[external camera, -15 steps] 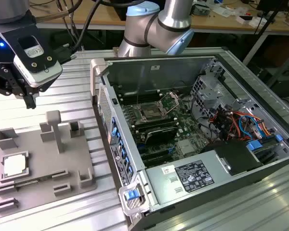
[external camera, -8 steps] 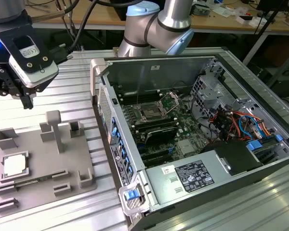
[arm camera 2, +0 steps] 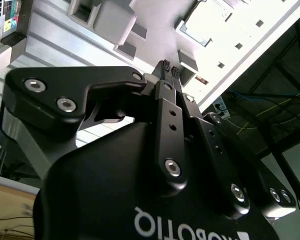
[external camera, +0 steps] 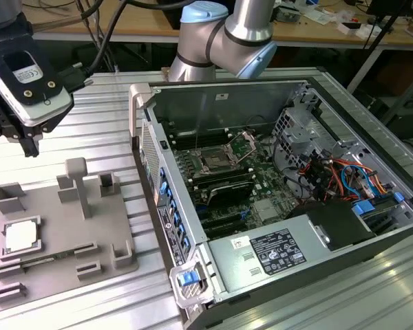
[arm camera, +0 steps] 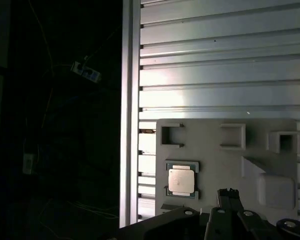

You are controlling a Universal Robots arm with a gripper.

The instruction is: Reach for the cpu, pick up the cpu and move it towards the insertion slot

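The cpu point(external camera: 22, 236) point(arm camera: 181, 180), a small silvery square chip, lies flat in a recess near one edge of the grey plastic tray point(external camera: 65, 271) point(arm camera: 215, 160). My gripper point(external camera: 32, 146) point(arm camera 2: 168, 66) point(arm camera: 229, 192) hangs well above the tray's far side, apart from the cpu. Its black fingertips are pressed together and hold nothing. The insertion slot point(external camera: 213, 162), a silver-framed socket with a dark centre, sits on the green motherboard point(external camera: 261, 180) inside the open computer case, at the exterior view's right of the tray.
The case's raised side wall point(external camera: 166, 206) stands between the tray and the motherboard. Upright grey blocks point(external camera: 77, 180) rise from the tray. The ribbed aluminium table point(arm camera: 220, 60) ends at an edge beside the tray point(arm camera: 131, 125). Cables and a drive cage point(external camera: 337, 172) fill the case's far end.
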